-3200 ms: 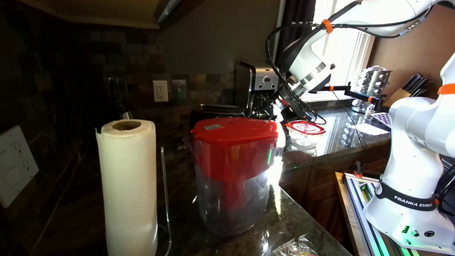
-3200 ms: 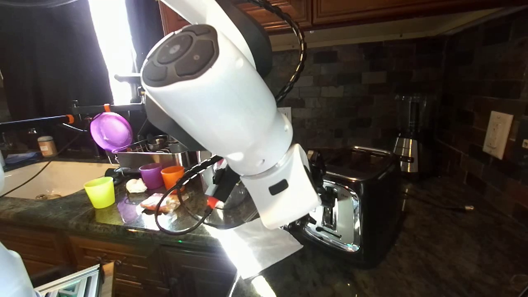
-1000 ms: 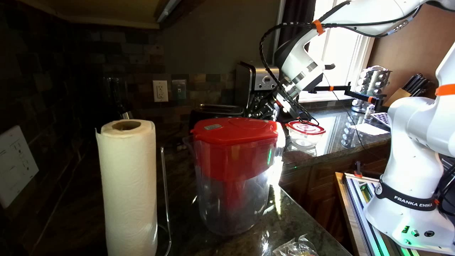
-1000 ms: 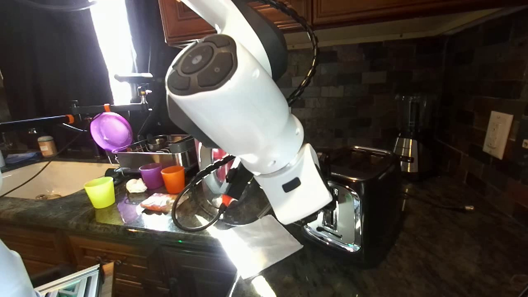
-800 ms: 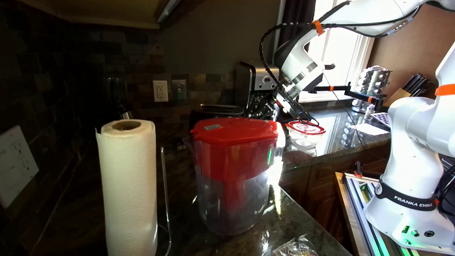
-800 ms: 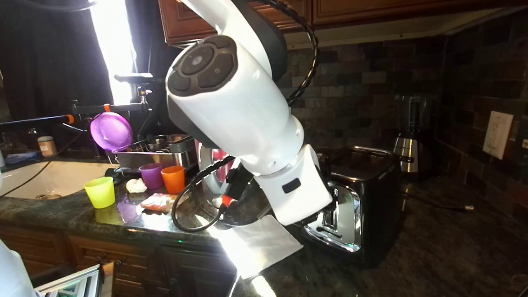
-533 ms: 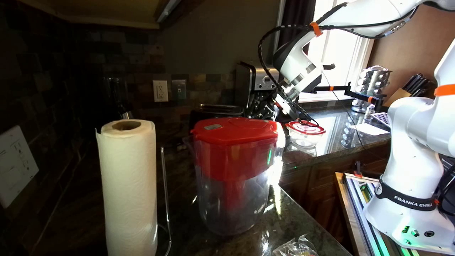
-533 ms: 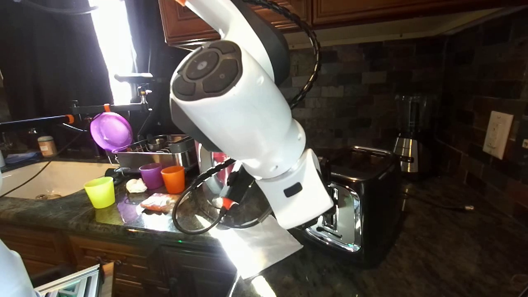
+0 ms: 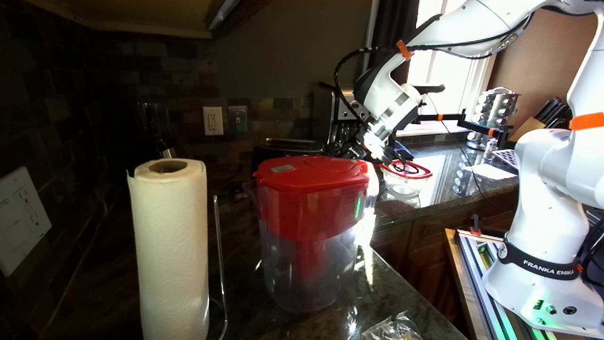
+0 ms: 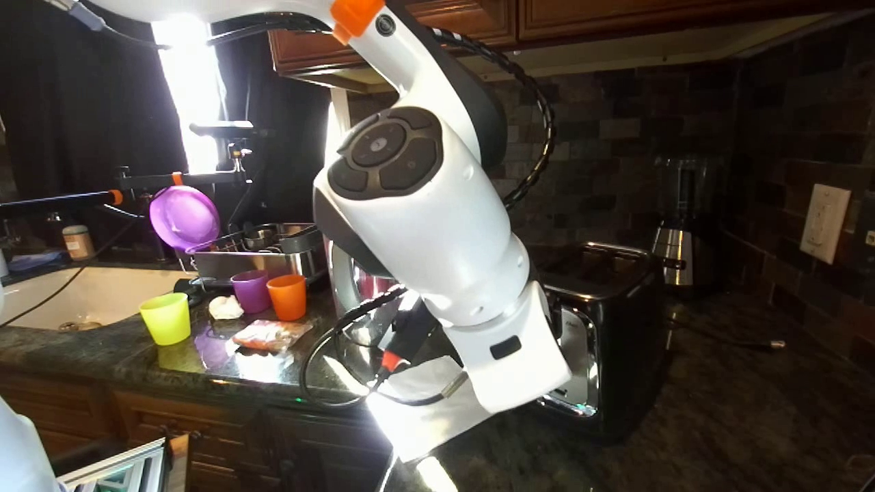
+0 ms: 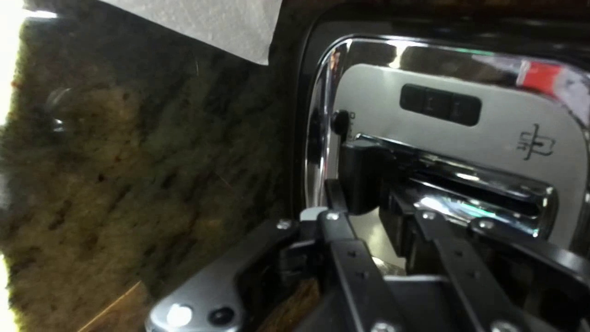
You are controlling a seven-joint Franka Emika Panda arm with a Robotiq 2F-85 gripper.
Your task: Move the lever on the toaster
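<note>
Across both exterior views and the wrist view we see a dark, glossy, speckled stone countertop (image 10: 738, 417). On it, in an exterior view, we find a black toaster (image 10: 625, 342), a pale sheet (image 10: 431, 424) lying near it, a lime-yellow cup (image 10: 166, 319), a purple cup (image 10: 250, 292) just beside an orange cup (image 10: 287, 297), and a plastic packet (image 10: 268, 335). In an exterior view we see a red-lidded water filter pitcher (image 9: 306, 226) beside an upright paper towel roll (image 9: 171, 250), a food container (image 9: 402, 182), a coffee maker (image 9: 323, 115) and a crinkled clear bag (image 9: 394, 329).
</note>
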